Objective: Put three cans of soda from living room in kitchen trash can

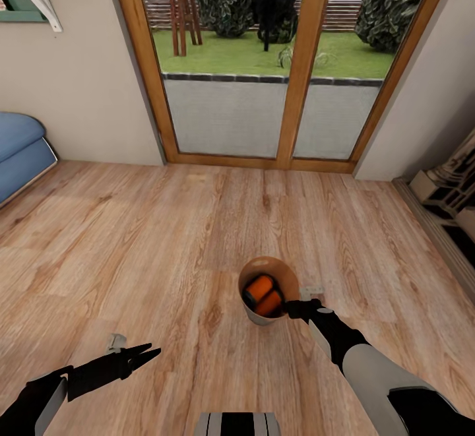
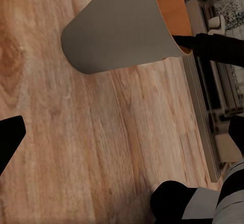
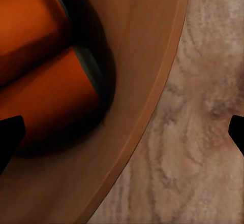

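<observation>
The tash can [image 1: 263, 320] stands on the brown living-room floor, a pale bucket with an orange-brown inside [image 3: 147, 46]. Two orange cans of soda [image 1: 259, 286] [image 1: 270, 303] lie inside it, and they appear close up as can [image 3: 25, 26] and can [image 3: 46, 102]. My right gripper [image 1: 291, 308] is at the bucket's right rim, open, its fingers wide apart across the rim [image 3: 122, 132]. The left wrist view has the grey bucket wall [image 2: 122, 31] and a right finger [image 2: 203, 43] at its lip. Low at the left, my left gripper [image 1: 148, 353] [image 2: 122, 135] hangs open and empty. The kitchen is out of view.
Wood-framed glass doors [image 1: 264, 93] fill the far wall. A blue sofa [image 1: 20, 146] sits at the left edge. White and dark shelving [image 1: 448, 192] and a raised floor strip [image 2: 203, 117] line the right side. My base [image 1: 237, 423] shows at the bottom.
</observation>
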Controlling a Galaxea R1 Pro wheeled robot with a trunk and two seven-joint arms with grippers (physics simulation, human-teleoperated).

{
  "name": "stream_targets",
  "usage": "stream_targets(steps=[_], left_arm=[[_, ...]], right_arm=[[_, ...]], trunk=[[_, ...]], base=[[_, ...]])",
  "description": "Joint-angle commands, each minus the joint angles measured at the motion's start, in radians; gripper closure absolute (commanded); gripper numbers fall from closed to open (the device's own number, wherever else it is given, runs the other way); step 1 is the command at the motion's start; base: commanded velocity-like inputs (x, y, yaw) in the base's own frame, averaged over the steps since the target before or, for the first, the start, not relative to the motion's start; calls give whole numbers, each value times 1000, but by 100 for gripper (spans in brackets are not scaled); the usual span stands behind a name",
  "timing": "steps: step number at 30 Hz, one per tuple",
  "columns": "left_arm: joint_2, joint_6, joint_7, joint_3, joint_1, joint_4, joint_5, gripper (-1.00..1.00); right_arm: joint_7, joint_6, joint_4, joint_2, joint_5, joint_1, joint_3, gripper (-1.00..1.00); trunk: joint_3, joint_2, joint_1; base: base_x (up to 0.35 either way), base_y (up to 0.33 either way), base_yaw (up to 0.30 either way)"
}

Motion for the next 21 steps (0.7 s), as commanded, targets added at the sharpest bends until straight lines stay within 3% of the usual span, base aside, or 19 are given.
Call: stream_targets(steps=[1,21], left_arm=[[0,0,0,0,0,0,0,-100],[0,-1,0,0,0,0,0,-100]], right_arm=[[0,0,0,0,0,0,0,-100],[0,1,-1,1,0,0,2,-100]], trunk=[[0,0,0],[0,0,0]], base=[[0,0,0],[0,0,0]])
